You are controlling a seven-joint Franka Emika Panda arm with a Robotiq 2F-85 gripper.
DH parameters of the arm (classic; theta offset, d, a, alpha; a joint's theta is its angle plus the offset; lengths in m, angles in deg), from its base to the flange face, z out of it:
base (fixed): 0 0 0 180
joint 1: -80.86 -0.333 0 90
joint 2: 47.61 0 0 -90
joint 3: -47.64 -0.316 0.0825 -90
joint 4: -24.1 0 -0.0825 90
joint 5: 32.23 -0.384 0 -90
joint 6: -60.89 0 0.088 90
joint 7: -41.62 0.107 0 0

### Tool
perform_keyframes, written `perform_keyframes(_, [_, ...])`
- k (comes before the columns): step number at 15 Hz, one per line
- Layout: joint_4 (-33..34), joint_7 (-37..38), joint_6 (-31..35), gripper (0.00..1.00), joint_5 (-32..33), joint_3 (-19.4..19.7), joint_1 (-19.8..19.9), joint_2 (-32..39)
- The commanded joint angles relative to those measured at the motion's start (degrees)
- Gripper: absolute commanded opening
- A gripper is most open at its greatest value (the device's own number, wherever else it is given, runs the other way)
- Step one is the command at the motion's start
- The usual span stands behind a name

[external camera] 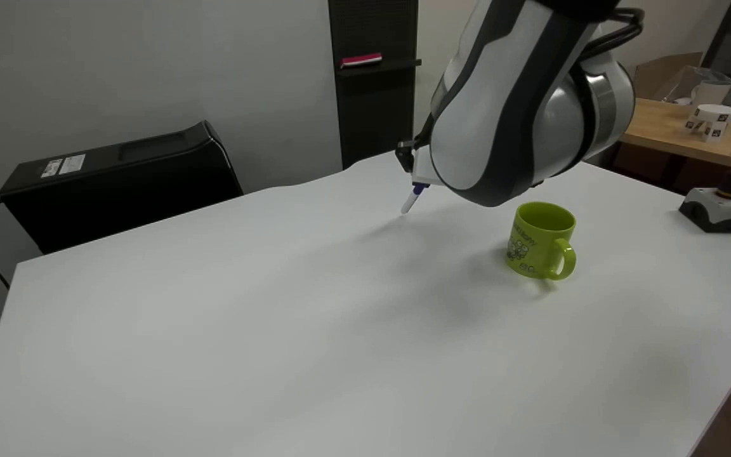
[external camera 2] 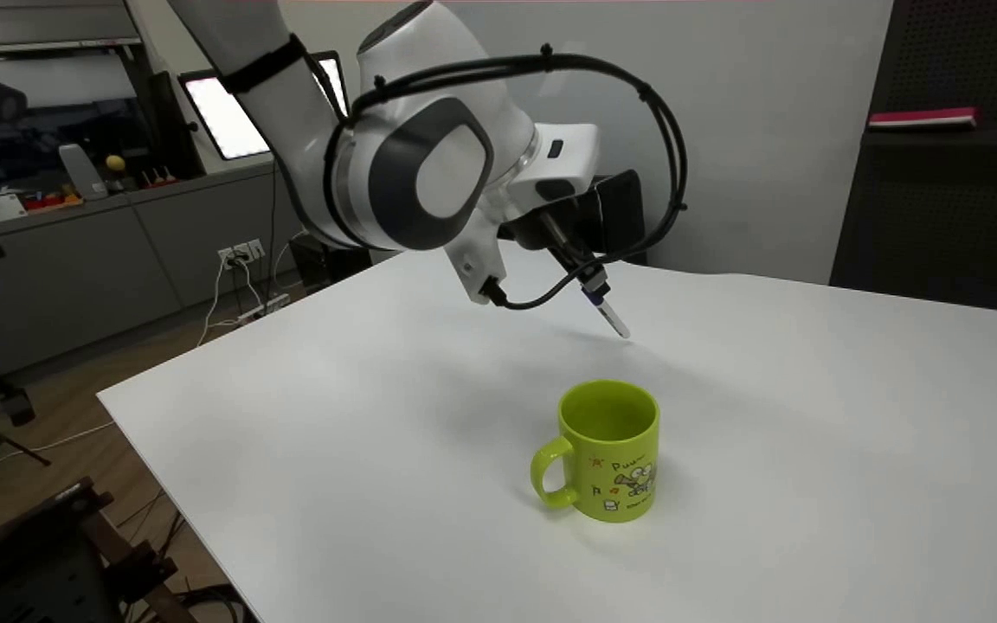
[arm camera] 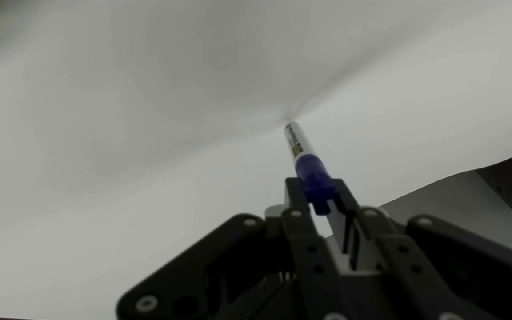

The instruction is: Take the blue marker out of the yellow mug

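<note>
White table (external camera: 213,330) bears mug (external camera: 532,249) and switch box (external camera: 723,207).

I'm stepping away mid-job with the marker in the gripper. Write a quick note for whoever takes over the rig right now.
Gripper: closed on the blue-capped marker at its cap end.
Marker: slanted, white end down, apart from the mug; I can't tell whether its tip touches the table.
Yellow-green mug: upright on the table.
Done: marker is out of the mug.
Left: probably just setting the marker down and letting go; the task names no spot, so I'd lower gently and keep away from the mug.
</note>
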Motion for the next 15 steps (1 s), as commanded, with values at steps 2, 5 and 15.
perform_keyframes(2, [0.02,0.93,1.49,0.05,-3.88,2.74,-3.65,2.19])
perform_keyframes(5, [0.19,0.77,0.38,0.45,-5.73,3.83,-5.13,2.84])
perform_keyframes(15, [0.44,0.12,-14.56,1.00,-6.68,7.68,-8.43,-0.12])
